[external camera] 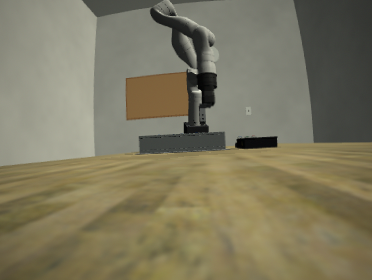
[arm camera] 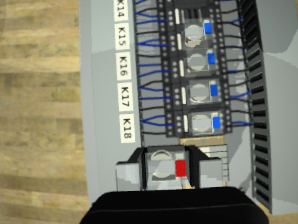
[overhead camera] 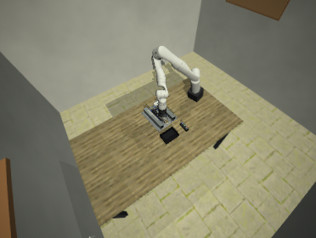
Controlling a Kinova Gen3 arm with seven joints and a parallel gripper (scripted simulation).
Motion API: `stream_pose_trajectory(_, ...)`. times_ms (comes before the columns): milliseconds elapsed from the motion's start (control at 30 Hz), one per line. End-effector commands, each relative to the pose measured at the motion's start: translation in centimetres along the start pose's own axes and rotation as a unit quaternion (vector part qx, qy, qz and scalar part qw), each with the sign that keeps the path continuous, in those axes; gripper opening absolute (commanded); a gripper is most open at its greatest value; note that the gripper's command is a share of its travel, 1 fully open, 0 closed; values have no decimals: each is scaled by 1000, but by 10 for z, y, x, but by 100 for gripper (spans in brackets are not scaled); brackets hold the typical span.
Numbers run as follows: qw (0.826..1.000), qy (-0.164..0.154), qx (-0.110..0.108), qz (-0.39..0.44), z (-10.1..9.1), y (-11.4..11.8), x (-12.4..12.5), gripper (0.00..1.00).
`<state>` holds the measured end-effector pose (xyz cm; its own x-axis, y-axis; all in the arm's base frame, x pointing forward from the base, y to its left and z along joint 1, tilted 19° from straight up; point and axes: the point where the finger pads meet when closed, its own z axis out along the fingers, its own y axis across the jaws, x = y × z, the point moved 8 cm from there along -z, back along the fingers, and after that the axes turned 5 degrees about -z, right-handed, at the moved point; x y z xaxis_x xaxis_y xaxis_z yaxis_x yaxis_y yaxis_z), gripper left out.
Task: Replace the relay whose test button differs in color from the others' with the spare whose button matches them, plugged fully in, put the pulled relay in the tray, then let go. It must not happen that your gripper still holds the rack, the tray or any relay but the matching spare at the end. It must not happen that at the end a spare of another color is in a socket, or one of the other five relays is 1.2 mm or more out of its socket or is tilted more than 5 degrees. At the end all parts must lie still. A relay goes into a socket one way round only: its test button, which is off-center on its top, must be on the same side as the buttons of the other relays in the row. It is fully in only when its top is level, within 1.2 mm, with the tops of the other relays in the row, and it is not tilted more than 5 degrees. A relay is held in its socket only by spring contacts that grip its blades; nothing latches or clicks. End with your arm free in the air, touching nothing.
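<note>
My gripper (arm camera: pixel 166 160) (overhead camera: pixel 158 110) (external camera: pixel 196 126) is shut on a relay (arm camera: pixel 160 171) with a red test button (arm camera: pixel 181 168). It holds the relay low over the grey relay panel (overhead camera: pixel 154 119) (external camera: pixel 170 144) (arm camera: pixel 102 125), just past the socket labelled K18. In the wrist view, the row holds several relays with blue buttons, such as the relays at K17 (arm camera: pixel 201 92) and K18 (arm camera: pixel 202 123). A tan end piece of the rail (arm camera: pixel 205 142) shows between the K18 relay and the held relay. A small dark spare relay (overhead camera: pixel 184 126) lies on the table right of the panel. The black tray (overhead camera: pixel 169 136) sits in front of the panel.
The wooden table (overhead camera: pixel 127 157) carries the panel, the tray and the spare. The arm's base (overhead camera: pixel 195 93) stands at the table's far right edge. A low black box (external camera: pixel 256 142) shows right of the panel in the exterior view.
</note>
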<state>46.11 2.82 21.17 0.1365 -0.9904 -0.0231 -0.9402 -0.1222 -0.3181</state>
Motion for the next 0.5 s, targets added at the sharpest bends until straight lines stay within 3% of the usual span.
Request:
stream_pose_trajectory(0,1000,0,1,-1,0,-2,-4,0)
stream_pose_trajectory(467,1000,-3,0,-8,6,-18,-54,0)
